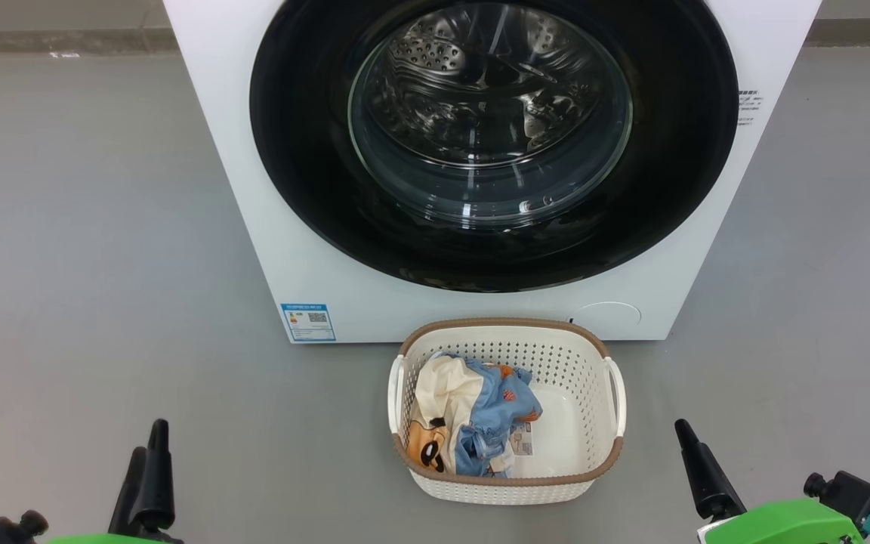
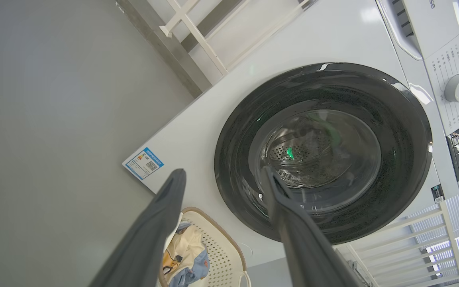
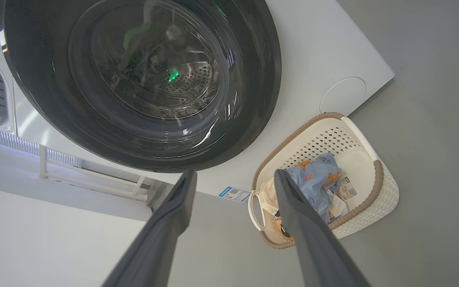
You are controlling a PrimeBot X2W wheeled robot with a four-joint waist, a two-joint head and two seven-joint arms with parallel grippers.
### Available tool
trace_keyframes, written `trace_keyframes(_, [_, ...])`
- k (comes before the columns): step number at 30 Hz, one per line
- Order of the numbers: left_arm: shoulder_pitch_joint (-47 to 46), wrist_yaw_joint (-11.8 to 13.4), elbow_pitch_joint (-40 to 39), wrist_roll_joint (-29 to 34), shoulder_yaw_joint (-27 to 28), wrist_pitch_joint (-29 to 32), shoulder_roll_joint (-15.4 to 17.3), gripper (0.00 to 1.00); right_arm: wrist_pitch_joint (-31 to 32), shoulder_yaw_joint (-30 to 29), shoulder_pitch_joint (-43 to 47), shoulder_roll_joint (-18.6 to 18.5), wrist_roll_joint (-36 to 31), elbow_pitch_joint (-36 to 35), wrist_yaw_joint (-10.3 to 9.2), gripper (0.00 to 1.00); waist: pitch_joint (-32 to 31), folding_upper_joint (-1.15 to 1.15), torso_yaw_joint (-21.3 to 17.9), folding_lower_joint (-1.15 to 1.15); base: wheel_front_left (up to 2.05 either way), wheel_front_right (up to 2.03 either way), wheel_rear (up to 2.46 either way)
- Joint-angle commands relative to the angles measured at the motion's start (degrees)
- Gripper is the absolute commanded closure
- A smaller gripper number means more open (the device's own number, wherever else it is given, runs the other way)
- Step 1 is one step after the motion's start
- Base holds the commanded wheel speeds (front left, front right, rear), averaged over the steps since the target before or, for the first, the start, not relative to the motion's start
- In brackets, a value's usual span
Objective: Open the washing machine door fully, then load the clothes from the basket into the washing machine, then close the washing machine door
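1 washing machine (image 1: 254, 189) w/ 1 door (image 1: 306, 151), 1 blue label (image 1: 307, 323), 1 round flap (image 1: 607, 315). 1 basket (image 1: 510, 336) w/ 2 clothes items: 1 cream garment (image 1: 446, 389), 1 lt-blue garment (image 1: 499, 408). 2 grippers, 2 fingers ea.: left gripper (image 2: 223, 172), right gripper (image 3: 234, 175).

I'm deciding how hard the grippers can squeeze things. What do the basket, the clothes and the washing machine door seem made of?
The basket looks like rigid matte cream plastic: moulded perforations, brown woven-look rim. The clothes look like soft cloth, crumpled into folds. The washing machine door seems glossy black plastic around clear glass, judging by sharp reflections.
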Motion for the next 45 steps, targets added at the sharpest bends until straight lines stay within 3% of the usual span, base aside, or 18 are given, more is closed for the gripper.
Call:
trace_keyframes(1, [-0.41, -0.11, -1.94, 2.19, 0.49, -0.75, 1.56, 0.00, -0.79, 1.16, -3.32, -0.71, -2.18, -1.02, 0.04, 0.00, 0.01, 0.00, 0.03, -0.01, 0.00, 0.00, 0.00])
trace_keyframes(45, [0.85, -0.20, -5.04, 28.39, -4.06, -8.24, 5.28, 0.00, -8.15, 3.20, -3.06, -2.11, -28.69, -0.86, 0.07, 0.00, 0.46, 0.00, 0.50, -0.01, 0.00, 0.00, 0.00])
